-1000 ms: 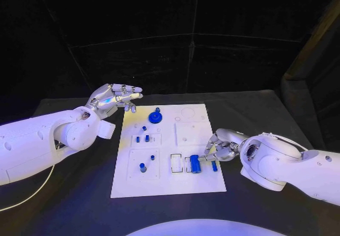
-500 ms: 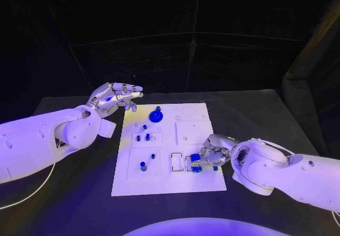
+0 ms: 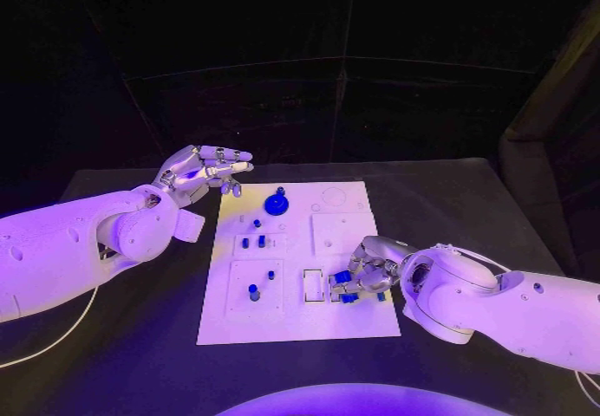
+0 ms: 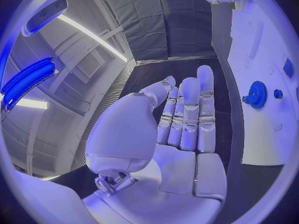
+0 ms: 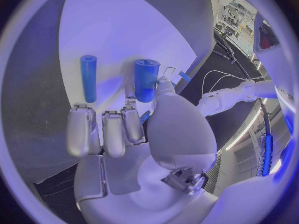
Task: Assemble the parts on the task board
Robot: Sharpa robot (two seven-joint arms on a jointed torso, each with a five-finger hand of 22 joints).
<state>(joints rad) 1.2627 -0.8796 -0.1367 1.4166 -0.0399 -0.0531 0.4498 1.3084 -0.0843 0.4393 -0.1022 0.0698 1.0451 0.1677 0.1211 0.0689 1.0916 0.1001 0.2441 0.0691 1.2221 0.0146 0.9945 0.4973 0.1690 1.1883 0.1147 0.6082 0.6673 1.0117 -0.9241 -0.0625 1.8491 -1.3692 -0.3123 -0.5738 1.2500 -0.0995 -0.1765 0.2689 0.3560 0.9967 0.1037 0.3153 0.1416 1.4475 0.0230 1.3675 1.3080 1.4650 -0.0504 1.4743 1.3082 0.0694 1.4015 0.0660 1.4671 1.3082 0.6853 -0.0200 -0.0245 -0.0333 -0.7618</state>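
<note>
Right hand [image 3: 365, 270] low over near right part of task board [image 3: 297, 325], fingers pinching thick blue cylinder [image 5: 146, 79]; thin blue rod [image 5: 88, 78] lies beside it on board. Left hand [image 3: 200, 172] raised over tabletop [image 3: 138, 364] off board's far left corner, fingers spread, holding nothing. Blue gear [image 3: 277, 205] at board's far end.

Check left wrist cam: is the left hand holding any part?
No: the left hand lies with fingers straight and apart and an empty palm, beside the task board where the blue gear sits untouched.
</note>
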